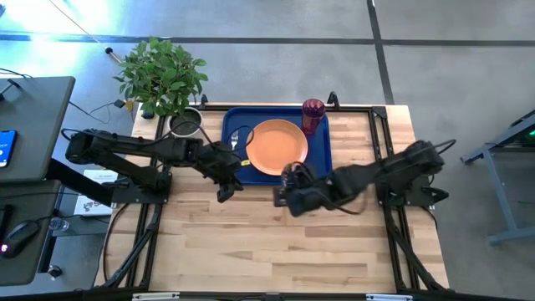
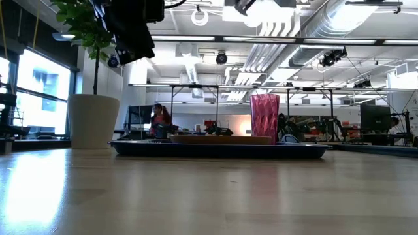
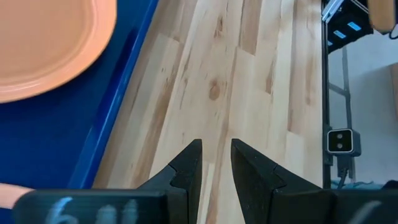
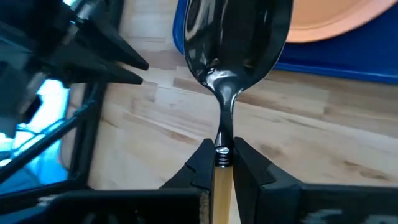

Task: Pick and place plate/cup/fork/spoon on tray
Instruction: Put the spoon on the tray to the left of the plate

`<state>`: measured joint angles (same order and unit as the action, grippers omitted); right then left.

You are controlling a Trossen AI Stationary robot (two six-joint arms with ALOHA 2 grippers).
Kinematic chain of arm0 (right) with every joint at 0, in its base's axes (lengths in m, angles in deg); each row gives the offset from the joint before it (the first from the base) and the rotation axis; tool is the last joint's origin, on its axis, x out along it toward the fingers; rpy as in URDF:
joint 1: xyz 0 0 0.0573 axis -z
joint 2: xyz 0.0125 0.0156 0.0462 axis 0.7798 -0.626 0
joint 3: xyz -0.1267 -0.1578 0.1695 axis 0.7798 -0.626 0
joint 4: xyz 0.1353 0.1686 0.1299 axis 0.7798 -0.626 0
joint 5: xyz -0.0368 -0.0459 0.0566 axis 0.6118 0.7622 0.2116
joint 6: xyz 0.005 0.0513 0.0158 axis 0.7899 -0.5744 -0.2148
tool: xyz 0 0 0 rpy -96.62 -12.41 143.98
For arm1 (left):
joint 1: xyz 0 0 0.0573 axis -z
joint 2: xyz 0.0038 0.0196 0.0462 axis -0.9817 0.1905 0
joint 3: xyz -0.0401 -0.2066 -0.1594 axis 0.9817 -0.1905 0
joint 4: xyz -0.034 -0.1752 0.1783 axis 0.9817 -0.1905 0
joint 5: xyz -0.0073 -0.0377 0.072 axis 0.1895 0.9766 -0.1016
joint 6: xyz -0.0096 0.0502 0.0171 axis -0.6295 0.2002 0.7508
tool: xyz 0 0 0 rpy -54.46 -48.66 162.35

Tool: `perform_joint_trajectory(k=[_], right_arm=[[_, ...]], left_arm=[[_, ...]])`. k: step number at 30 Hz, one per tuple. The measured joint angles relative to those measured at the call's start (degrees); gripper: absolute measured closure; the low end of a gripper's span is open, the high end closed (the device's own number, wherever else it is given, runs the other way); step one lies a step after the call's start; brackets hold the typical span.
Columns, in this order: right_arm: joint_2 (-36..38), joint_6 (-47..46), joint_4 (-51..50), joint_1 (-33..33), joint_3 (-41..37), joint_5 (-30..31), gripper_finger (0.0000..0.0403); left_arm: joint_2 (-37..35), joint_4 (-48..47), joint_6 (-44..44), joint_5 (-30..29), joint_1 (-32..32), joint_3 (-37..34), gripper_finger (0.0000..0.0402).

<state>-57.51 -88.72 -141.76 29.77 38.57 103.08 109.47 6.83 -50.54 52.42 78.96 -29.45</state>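
Between the fingers of the right gripper (image 4: 224, 158) I am holding the spoon (image 4: 233, 59), and the fingers are nearly closed on the place where the metal neck is meeting the light wooden handle. I judge it light and stiff, but the polished metal is probably slippery, so the wooden part seems the safer place to grip. The rounded bowl is pointing forward, away from the gripper, and it is hanging over the near rim of the tray (image 1: 322, 163).

Just ahead of the bowl the plate (image 1: 277, 147) is filling the middle of the tray, so I am judging that little blue floor is free beside it. Farther ahead, the cup (image 1: 313, 115) is standing upright in the far corner. The fork (image 1: 236, 139) seems to be lying on the far side of the plate, near the left gripper (image 3: 216, 163), which is holding nothing, its fingers slightly apart, over bare wood beside the tray.
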Motion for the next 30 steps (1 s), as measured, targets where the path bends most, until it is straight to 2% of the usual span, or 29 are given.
perform_joint_trajectory(k=[7, 17, 30], right_arm=[[-10.56, -0.69, -6.19, 3.49, 8.13, -8.57, 0.0387], [-21.96, -3.47, -5.77, 3.83, 9.52, -23.33, 0.0387], [-30.31, -4.12, -5.18, 3.87, 9.54, -27.91, 0.0387]], left_arm=[[0.00, -4.59, 0.46, -0.08, -1.90, 0.02, 0.0326], [0.00, -8.80, 2.20, -3.18, -4.47, 0.02, 0.0326], [0.00, -8.90, 3.54, -3.21, -4.49, 0.02, 0.0326]])
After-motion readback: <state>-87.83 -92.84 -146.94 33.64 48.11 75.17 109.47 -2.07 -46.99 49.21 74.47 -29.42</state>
